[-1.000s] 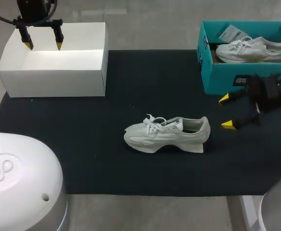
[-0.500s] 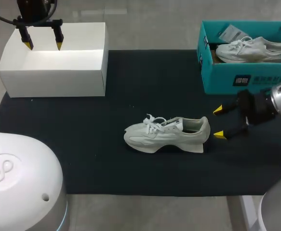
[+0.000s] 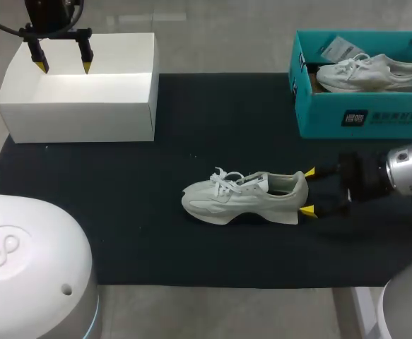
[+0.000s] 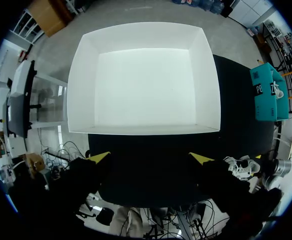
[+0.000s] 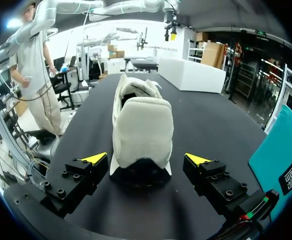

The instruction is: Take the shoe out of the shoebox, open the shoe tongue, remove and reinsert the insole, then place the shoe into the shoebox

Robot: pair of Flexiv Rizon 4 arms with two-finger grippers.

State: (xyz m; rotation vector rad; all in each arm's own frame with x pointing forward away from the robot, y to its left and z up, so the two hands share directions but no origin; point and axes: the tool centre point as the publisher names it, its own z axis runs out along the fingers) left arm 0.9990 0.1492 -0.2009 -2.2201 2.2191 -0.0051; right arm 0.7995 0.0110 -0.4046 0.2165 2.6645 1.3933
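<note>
1. The pale grey laced sneaker [image 3: 244, 198] lay upright at mid-frame on the black mat [image 3: 121, 212], toe pointing left.
2. The right gripper [image 3: 308, 191] stood wide, its yellow tips flanking the heel without clamping it.
3. The left gripper [image 3: 63, 66] hung spread over the white cardboard box [image 3: 85, 113], upper left.

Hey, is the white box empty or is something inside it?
Empty. The left wrist view looks straight into the white box and shows only its bare white floor.
</note>
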